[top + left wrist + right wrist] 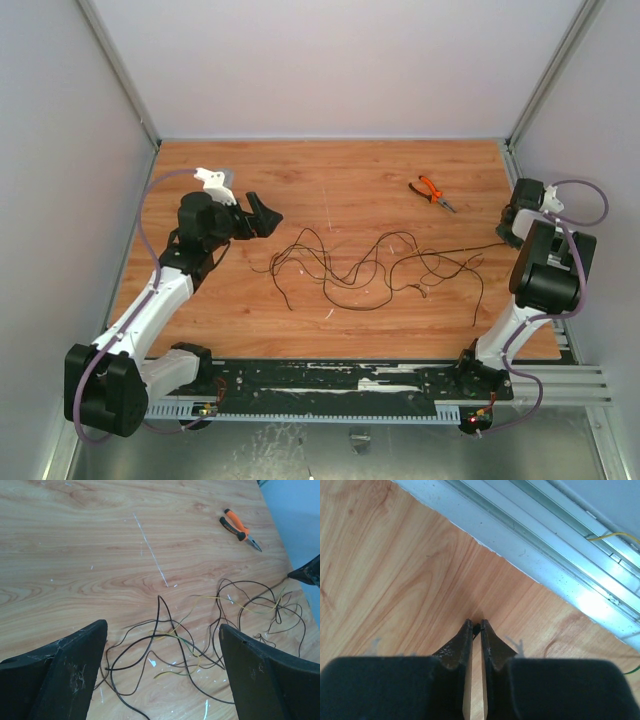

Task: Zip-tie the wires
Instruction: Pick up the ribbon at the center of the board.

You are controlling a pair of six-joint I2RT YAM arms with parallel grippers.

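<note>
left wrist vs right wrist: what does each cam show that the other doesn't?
Left wrist only: the tangle of wires, the pliers and the open left gripper.

Right wrist only: a metal rail past the table edge, with a yellow strand over it.

Both: the wooden table and the right gripper. Right wrist shows it close up, tips pinched on a dark bit, likely a wire strand. Left wrist catches only its tip at the right edge, with a strand running to it.

Wires (368,263) lay on the table (300,180) between left gripper (263,216) and right gripper (506,229), one strand reaching the latter; pliers (432,192) behind, rightward.
</note>
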